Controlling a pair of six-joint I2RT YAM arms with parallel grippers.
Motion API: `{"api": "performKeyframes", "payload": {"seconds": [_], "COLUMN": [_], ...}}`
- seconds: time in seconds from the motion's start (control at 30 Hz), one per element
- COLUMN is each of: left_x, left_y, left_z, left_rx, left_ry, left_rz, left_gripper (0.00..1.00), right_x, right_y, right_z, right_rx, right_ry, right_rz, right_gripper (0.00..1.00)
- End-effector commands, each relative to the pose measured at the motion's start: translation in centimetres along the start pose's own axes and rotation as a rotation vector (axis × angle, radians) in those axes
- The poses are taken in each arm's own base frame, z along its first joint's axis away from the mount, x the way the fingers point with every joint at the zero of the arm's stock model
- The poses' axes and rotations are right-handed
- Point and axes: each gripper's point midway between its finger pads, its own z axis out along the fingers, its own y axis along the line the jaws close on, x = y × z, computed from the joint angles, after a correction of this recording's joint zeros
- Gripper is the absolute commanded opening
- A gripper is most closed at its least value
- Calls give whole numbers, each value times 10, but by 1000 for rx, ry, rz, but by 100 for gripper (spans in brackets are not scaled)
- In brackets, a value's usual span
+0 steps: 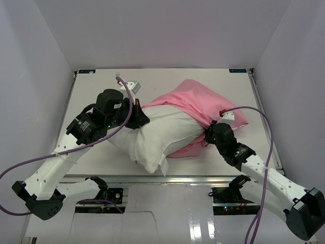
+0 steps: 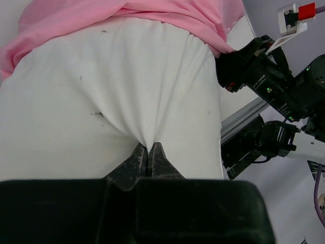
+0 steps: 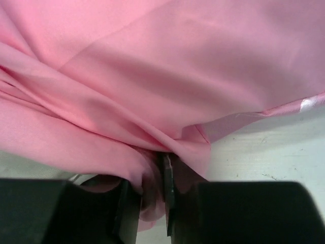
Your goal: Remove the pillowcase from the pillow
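The off-white pillow [image 1: 155, 134] lies across the table's middle, its near left half bare. The pink pillowcase [image 1: 195, 99] still covers its far right half, bunched at the opening. My left gripper [image 1: 138, 118] is shut on a pinch of the pillow's white fabric [image 2: 127, 76] at its left end; the fingers [image 2: 137, 158] are closed together in the left wrist view [image 2: 148, 151]. My right gripper [image 1: 209, 133] is at the pillowcase's near right edge and is shut on a fold of pink fabric [image 3: 152, 86], which bunches between its jaws [image 3: 163, 160].
A white table [image 1: 238, 86] carries everything, with white walls close on the left, back and right. A metal rail [image 1: 177, 179] runs along the near edge. Purple cables [image 1: 266, 132] loop from both arms.
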Motion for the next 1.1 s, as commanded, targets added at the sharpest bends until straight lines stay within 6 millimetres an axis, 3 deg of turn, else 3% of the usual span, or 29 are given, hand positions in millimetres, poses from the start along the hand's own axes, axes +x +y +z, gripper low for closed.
{"api": "performKeyframes", "payload": {"seconds": [0.0,0.03,0.07,0.13,0.17,0.23,0.3,0.33,0.4,0.43,0.47,0.5,0.53,0.57,0.6,0.63,0.7,0.77,0.8,1.0,1.07], "left_x": [-8,-5,19,29,45,55,66,67,75,75,82,84,84,85,88,88,90,90,89,75,69], "left_y": [-30,-35,-25,-17,-6,3,11,11,14,13,17,18,19,21,23,23,24,31,34,34,36], "left_z": [-26,-22,-7,0,10,19,27,29,31,32,35,35,35,35,37,37,38,41,41,36,33], "left_rx": [211,256,249,237,213,187,167,173,178,186,182,179,178,168,161,165,166,124,108,82,62], "left_ry": [-109,-121,-66,-78,-49,-36,-27,-34,-28,-35,-24,-25,-30,-34,-29,-36,-38,-46,-48,-79,-99], "left_rz": [48,60,53,45,37,34,26,24,18,15,12,10,14,12,6,1,-6,-14,-17,-14,-16], "left_gripper": [0,0,0,0,0,0,0,0,0,0,0,0,0,0,0,0,0,0,0,0,0], "right_x": [-8,-17,-23,-43,-49,-63,-88,-91,-117,-109,-130,-135,-125,-127,-145,-130,-121,-112,-95,-64,-57], "right_y": [-4,5,21,39,54,71,93,99,116,128,145,153,162,169,182,188,205,206,202,193,192], "right_z": [-8,-15,-26,-42,-56,-72,-87,-82,-83,-67,-72,-66,-43,-35,-38,-13,9,24,40,72,83], "right_rx": [-14,-59,-152,-251,-344,-437,-532,-543,-571,-587,-632,-638,-628,-638,-655,-648,-677,-629,-589,-532,-520], "right_ry": [3,8,12,-19,-25,-50,-114,-110,-148,-86,-114,-105,-40,-28,-43,29,111,184,240,305,342], "right_rz": [-75,-93,-104,-139,-143,-149,-161,-181,-246,-290,-339,-365,-401,-453,-473,-505,-563,-582,-590,-629,-659], "right_gripper": [27,42,52,76,80,89,92,94,94,95,96,96,96,96,97,96,96,96,96,95,87]}}
